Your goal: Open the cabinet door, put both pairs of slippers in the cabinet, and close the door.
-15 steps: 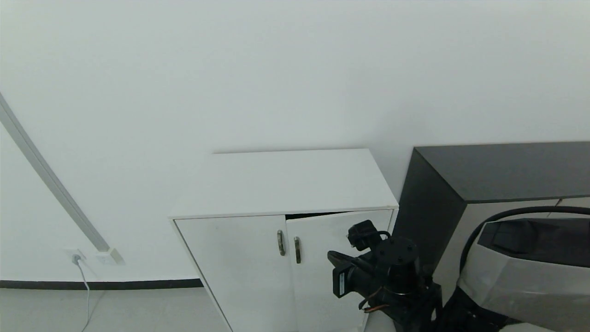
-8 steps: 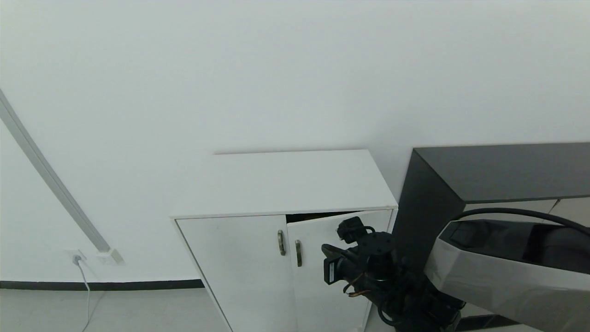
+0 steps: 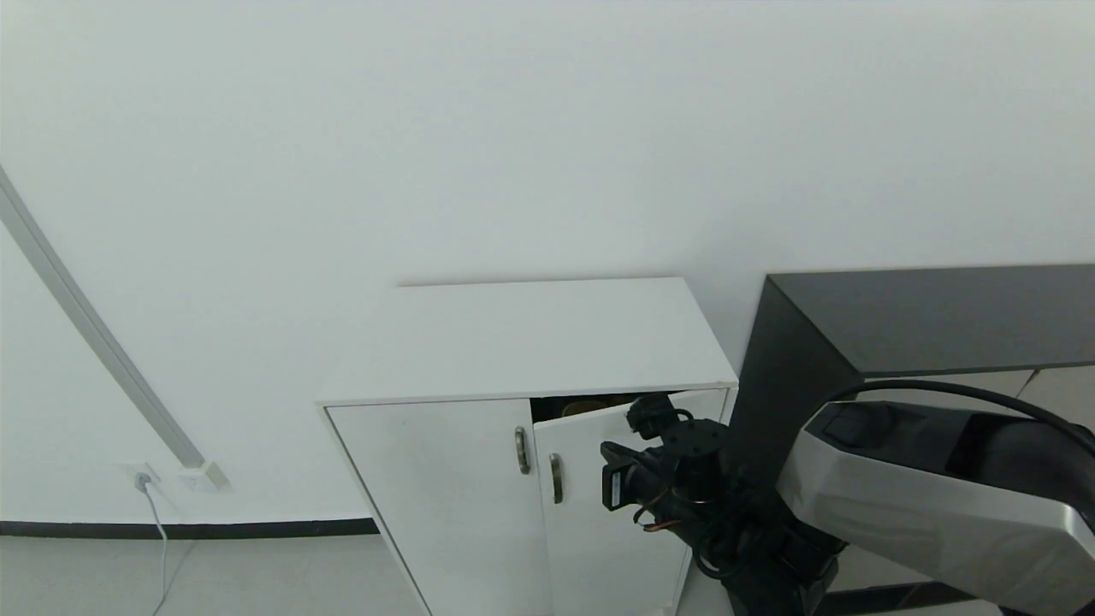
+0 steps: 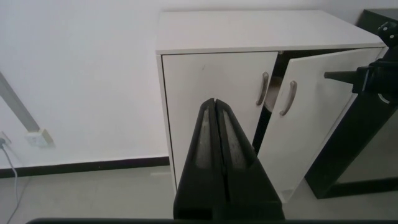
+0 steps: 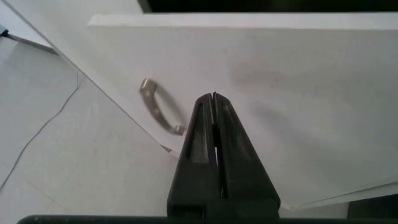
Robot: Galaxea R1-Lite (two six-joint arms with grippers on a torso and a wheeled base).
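The white cabinet (image 3: 530,342) stands against the wall, its left door (image 3: 428,479) closed. Its right door (image 3: 590,539) is ajar, with a dark gap along the top where a tan shape (image 3: 583,407) shows; I cannot tell what it is. My right gripper (image 3: 609,449) is shut and empty, just in front of the right door (image 5: 298,93) and beside its metal handle (image 5: 160,107). From the right wrist view, this gripper (image 5: 213,98) points at the door face. My left gripper (image 4: 214,102) is shut and empty, held back from the cabinet (image 4: 249,31) and facing the left door.
A dark cabinet (image 3: 924,316) stands right beside the white one on the right. A wall socket with a cable (image 3: 141,479) and a slanted grey conduit (image 3: 85,325) are on the wall to the left. Open floor (image 4: 93,193) lies before the cabinet.
The right door has swung a little farther out, widening the gap at its top. My right gripper has lowered and shifted left along the door front.
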